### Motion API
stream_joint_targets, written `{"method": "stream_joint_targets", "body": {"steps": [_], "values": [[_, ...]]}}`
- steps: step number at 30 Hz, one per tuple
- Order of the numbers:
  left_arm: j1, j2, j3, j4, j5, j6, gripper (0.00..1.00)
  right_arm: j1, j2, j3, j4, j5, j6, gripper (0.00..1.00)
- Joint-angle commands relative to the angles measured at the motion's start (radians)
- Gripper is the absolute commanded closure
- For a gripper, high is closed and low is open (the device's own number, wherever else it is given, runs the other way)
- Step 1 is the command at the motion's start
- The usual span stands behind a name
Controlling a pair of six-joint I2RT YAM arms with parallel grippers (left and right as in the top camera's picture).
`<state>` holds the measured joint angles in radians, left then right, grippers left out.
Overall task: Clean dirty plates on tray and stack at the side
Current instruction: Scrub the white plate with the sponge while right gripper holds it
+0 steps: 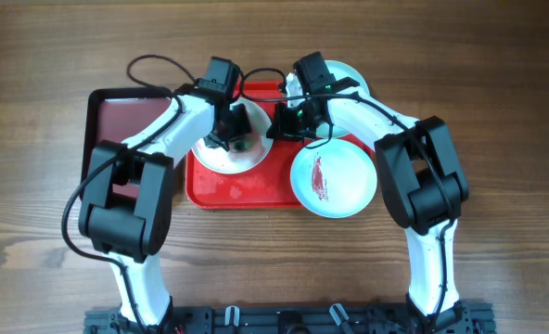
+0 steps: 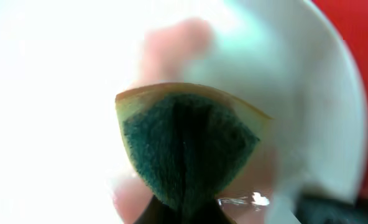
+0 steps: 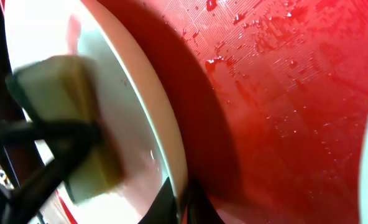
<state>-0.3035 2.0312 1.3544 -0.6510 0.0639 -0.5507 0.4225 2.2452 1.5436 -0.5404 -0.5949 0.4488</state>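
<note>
A white plate (image 1: 217, 160) lies on the left half of the red tray (image 1: 256, 190). My left gripper (image 1: 238, 135) is shut on a green and yellow sponge (image 2: 187, 149) and presses it onto this plate (image 2: 308, 93), where faint pink smears show. My right gripper (image 1: 280, 122) is shut on the plate's right rim (image 3: 171, 143), with the sponge (image 3: 72, 124) just beyond it. A pale aqua plate (image 1: 333, 178) with a red sauce smear sits at the tray's right edge. A third pale plate (image 1: 352, 74) lies behind the right arm, mostly hidden.
A dark maroon, black-rimmed tray (image 1: 126, 121) lies to the left of the red tray. The red tray's floor (image 3: 283, 93) is wet with droplets. Both arms' cables arc over the back of the table. Wooden tabletop surrounds the trays.
</note>
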Motion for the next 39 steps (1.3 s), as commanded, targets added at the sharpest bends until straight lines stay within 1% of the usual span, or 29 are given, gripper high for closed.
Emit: {"method": "stream_joint_targets", "body": {"steps": [1,3,5,7,8,11,13,14,18,19,21,23,25,27,29,31,33,35,39], "values": [[0.005,0.027,-0.02,-0.101,-0.201,-0.192,0.96,0.002,0.045,0.0,-0.007,0.018,-0.003,0.96],[-0.017,0.027,-0.02,-0.175,-0.199,-0.221,0.96,0.002,0.045,0.0,-0.007,0.018,-0.003,0.96],[-0.042,0.027,-0.02,-0.24,-0.184,-0.215,0.96,0.002,0.045,0.0,-0.006,0.018,-0.003,0.96],[-0.069,0.027,-0.02,-0.285,-0.105,-0.126,0.96,0.002,0.045,0.0,-0.006,0.018,-0.002,0.96],[-0.082,0.027,-0.02,-0.296,-0.035,-0.05,0.96,0.002,0.045,0.0,-0.006,0.018,-0.003,0.96],[-0.105,0.027,-0.02,-0.292,0.197,0.169,0.96,0.002,0.045,0.0,-0.007,0.018,-0.003,0.96],[-0.106,0.027,-0.02,-0.276,0.288,0.249,0.96,0.002,0.045,0.0,-0.007,0.018,-0.003,0.96],[-0.106,0.027,-0.02,-0.257,0.307,0.267,0.96,0.002,0.045,0.0,-0.007,0.018,-0.003,0.96],[-0.102,0.027,-0.02,-0.142,0.306,0.267,0.96,0.002,0.045,0.0,-0.007,0.018,-0.003,0.96],[-0.101,0.027,-0.02,-0.107,0.3,0.266,0.96,0.002,0.045,0.0,-0.007,0.018,-0.003,0.96],[-0.1,0.027,-0.02,-0.032,0.223,0.223,0.96,0.002,0.045,0.0,-0.007,0.018,-0.004,0.96],[-0.1,0.028,-0.02,0.048,0.048,0.163,0.96,0.002,0.045,0.0,-0.006,0.019,-0.004,0.96],[-0.1,0.03,-0.02,0.121,-0.077,0.149,0.96,0.002,0.045,0.0,-0.006,0.022,-0.004,0.96],[-0.098,0.032,-0.02,0.178,-0.164,0.149,0.96,0.002,0.045,0.0,-0.006,0.022,-0.004,0.96],[-0.096,0.032,-0.02,0.19,-0.223,0.138,0.96,0.002,0.045,0.0,-0.006,0.022,-0.004,0.96],[-0.091,0.032,-0.02,0.163,-0.296,0.084,0.96,0.002,0.045,0.0,-0.006,0.024,-0.003,0.96],[-0.079,0.032,-0.02,0.084,-0.378,-0.018,0.96,0.002,0.045,0.0,-0.007,0.026,-0.003,0.96],[-0.063,0.032,-0.02,0.012,-0.396,-0.087,0.96,0.002,0.045,0.0,-0.007,0.026,-0.003,0.96],[-0.034,0.019,-0.005,-0.165,-0.387,-0.185,0.96,0.002,0.045,0.0,-0.006,0.026,-0.003,0.96]]}}
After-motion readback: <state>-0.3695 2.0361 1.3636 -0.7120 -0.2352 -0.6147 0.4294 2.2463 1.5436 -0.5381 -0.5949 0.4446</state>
